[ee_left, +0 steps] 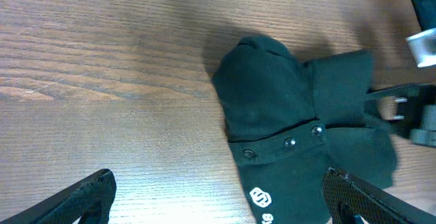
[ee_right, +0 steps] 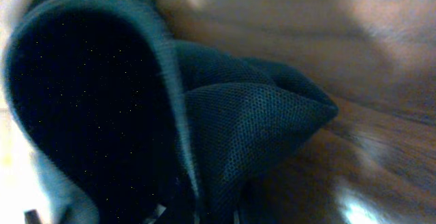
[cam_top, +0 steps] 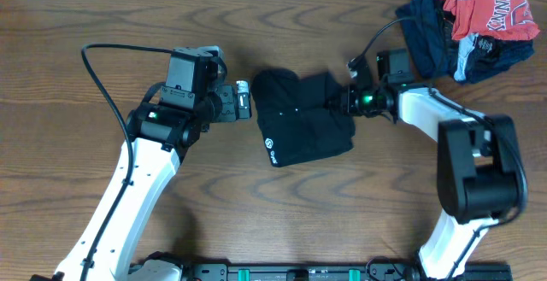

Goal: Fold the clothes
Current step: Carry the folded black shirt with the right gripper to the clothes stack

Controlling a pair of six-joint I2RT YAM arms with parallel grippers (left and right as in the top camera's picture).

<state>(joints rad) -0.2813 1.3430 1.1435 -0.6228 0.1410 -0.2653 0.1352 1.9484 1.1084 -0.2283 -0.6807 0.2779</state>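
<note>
My right fingers point(cam_top: 342, 103) are clenched on the right-hand edge of the black shirt point(cam_top: 303, 119), pinching a bunched fold of it. From my right wrist all I see is that dark mesh cloth pressed close, puckered into a ridge, with brown wood behind it. My left fingers point(ee_left: 85, 191) are released, spread wide and grasping nothing. They sit high over the surface point(cam_top: 102, 16) just beside the shirt's left edge, apart from the cloth. The shirt lies crumpled in a compact heap in the middle of the surface, between my two wrists. Its upper left part is rounded into a hump, a row of small snaps point(ee_left: 289, 142) crosses the cloth, and a white logo point(cam_top: 272, 147) shows at its near left corner. At the far right corner, well apart from the black shirt and just behind my right wrist, there is a pile of other garments. In it a red shirt point(cam_top: 483, 3) with white lettering lies on top of navy garments point(cam_top: 432, 33), close to the far edge. Bare wood runs from the shirt's near edge towards my bases, across the far left, and out to the left past my left arm.
</note>
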